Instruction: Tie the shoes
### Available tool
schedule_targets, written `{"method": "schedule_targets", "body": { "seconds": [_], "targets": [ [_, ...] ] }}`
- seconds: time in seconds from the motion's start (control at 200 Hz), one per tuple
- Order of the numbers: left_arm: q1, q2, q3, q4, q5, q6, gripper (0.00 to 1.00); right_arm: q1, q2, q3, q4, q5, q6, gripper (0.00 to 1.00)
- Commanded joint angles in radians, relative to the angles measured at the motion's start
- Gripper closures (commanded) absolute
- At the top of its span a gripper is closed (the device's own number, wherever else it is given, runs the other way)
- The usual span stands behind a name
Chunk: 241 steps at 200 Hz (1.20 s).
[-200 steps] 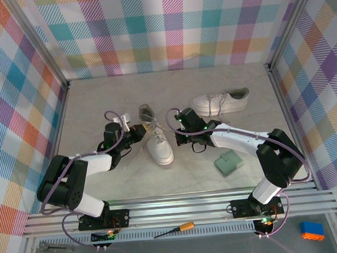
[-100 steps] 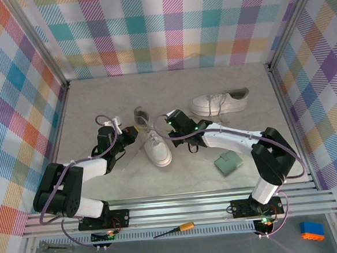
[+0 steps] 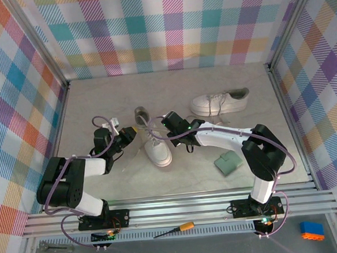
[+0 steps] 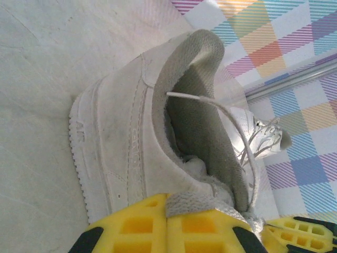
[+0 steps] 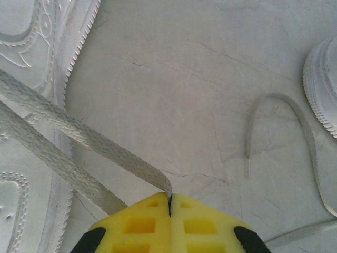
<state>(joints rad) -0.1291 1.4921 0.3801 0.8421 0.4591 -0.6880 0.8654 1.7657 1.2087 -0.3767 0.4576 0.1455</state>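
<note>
The nearer of the shoes (image 3: 156,146), a white sneaker, stands mid-table with its toe toward me and its grey-lined heel (image 3: 141,114) away. My left gripper (image 3: 128,133) is by its left side, shut on a flat white lace (image 4: 202,202) beside the grey-lined opening (image 4: 197,110). On the shoe's right side my right gripper (image 3: 167,122) is shut on another lace (image 5: 95,138), which runs taut back to the shoe (image 5: 29,47). The second shoe (image 3: 219,102) lies behind to the right, and its loose lace (image 5: 274,103) trails on the table.
A small green square pad (image 3: 228,163) lies right of the near shoe. Plaid walls close the table at the back and both sides. A screwdriver (image 3: 178,228) and a blue-and-orange block (image 3: 312,230) lie below the front rail.
Both grippers have moved left, still shut on their laces. The near shoe has slid a little left with them and its heel has turned.
</note>
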Motion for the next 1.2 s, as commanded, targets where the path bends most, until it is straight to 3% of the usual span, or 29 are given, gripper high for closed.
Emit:
{"method": "schedule_targets", "body": {
  "seconds": [0.0,0.065,0.16,0.21,0.285,0.375,0.435,0.505,0.605,0.73,0.85,1.2],
  "targets": [
    [0.057,0.0,-0.028,-0.111,-0.12,0.036,1.0,-0.012,0.033,-0.001,-0.156,0.077,0.009,1.0],
    [0.057,0.007,-0.03,-0.092,-0.1,0.041,1.0,-0.012,0.034,0.001,-0.158,0.066,0.01,1.0],
    [0.037,-0.009,-0.022,-0.062,-0.047,0.061,1.0,-0.007,0.008,-0.008,-0.122,-0.049,-0.009,1.0],
    [0.007,-0.049,-0.024,-0.081,-0.055,0.079,0.79,-0.001,-0.014,-0.011,-0.098,-0.125,-0.012,1.0],
    [-0.041,-0.152,-0.024,-0.177,-0.108,0.125,0.52,0.001,-0.061,-0.028,-0.05,-0.247,-0.009,0.73],
    [-0.078,-0.322,-0.035,-0.343,-0.248,0.159,0.37,0.001,-0.145,-0.077,0.015,-0.309,-0.004,0.45],
    [-0.084,-0.444,-0.032,-0.469,-0.358,0.162,0.25,0.0,-0.215,-0.127,0.065,-0.281,0.013,0.34],
    [-0.087,-0.53,0.029,-0.642,-0.462,0.167,0.19,-0.006,-0.302,-0.189,0.124,-0.198,0.065,0.25],
    [-0.092,-0.5,0.2,-0.891,-0.559,0.146,0.18,-0.034,-0.406,-0.263,0.186,-0.156,0.167,0.23],
    [-0.103,-0.294,0.433,-1.103,-0.529,0.141,0.35,-0.052,-0.436,-0.292,0.202,-0.17,0.207,0.24],
    [-0.147,-0.14,0.56,-1.156,-0.467,0.166,0.37,-0.052,-0.429,-0.3,0.184,-0.157,0.208,0.24],
    [-0.254,0.206,0.853,-1.303,-0.547,0.18,0.36,-0.066,-0.496,-0.363,0.168,-0.144,0.214,0.24]
  ]
}}
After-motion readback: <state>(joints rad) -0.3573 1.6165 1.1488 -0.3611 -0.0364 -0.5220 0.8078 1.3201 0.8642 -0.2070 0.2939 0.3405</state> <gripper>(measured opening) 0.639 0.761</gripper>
